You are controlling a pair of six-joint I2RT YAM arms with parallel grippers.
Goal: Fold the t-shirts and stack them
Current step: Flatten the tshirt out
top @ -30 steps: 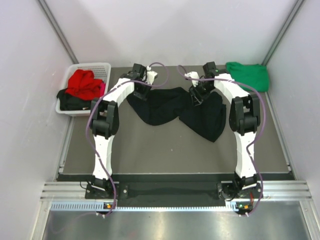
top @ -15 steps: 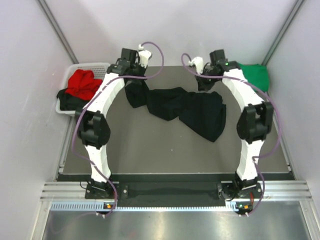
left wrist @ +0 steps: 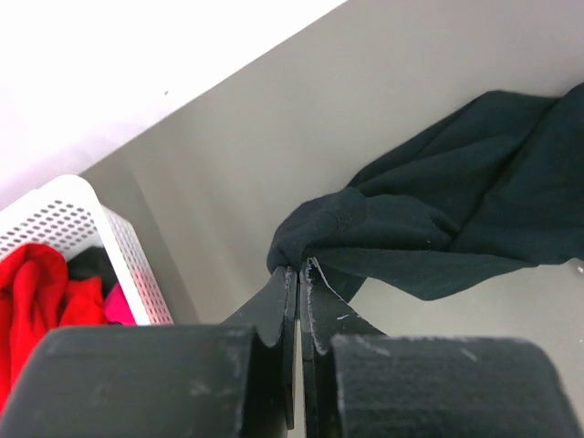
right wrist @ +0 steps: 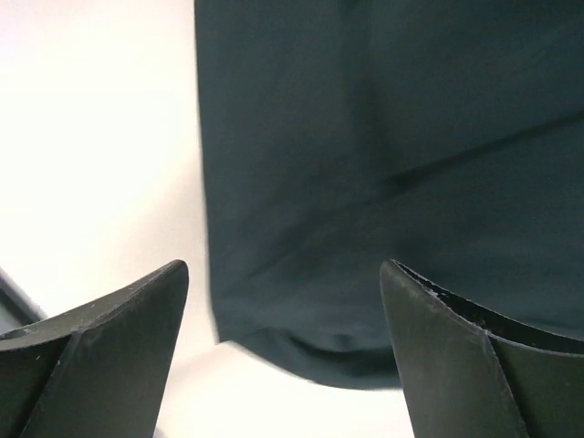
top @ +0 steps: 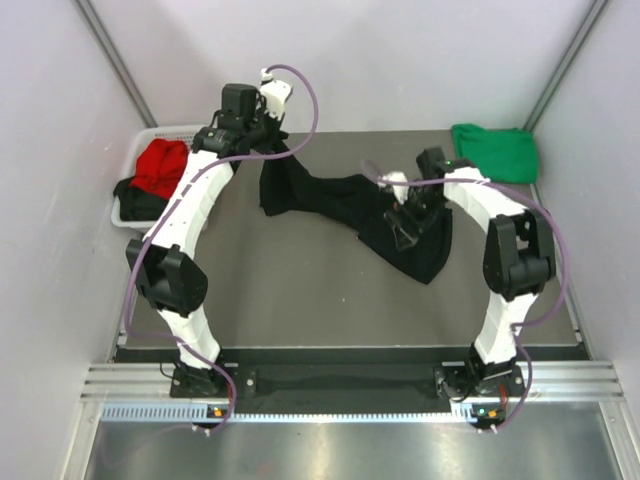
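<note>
A large black t-shirt point(top: 345, 205) lies stretched and bunched across the middle of the table. My left gripper point(top: 268, 160) is shut on its far-left corner and holds that corner lifted; in the left wrist view the fingertips point(left wrist: 299, 270) pinch a fold of the black t-shirt point(left wrist: 438, 214). My right gripper point(top: 404, 230) hovers open over the shirt's right part, with nothing between its fingers. In the right wrist view the open gripper point(right wrist: 285, 274) looks down on the edge of the black cloth point(right wrist: 383, 155). A folded green t-shirt point(top: 495, 150) lies at the far right corner.
A white lattice basket point(top: 190, 133) stands at the far left, holding a red t-shirt point(top: 160, 165) and a black one point(top: 135, 198). In the left wrist view the basket point(left wrist: 82, 214) shows red point(left wrist: 36, 292) and pink cloth point(left wrist: 119, 306). Grey walls enclose the table.
My left gripper lifted the shirt corner up. My right gripper let go, opened, and moved nearer over the shirt's right part.
</note>
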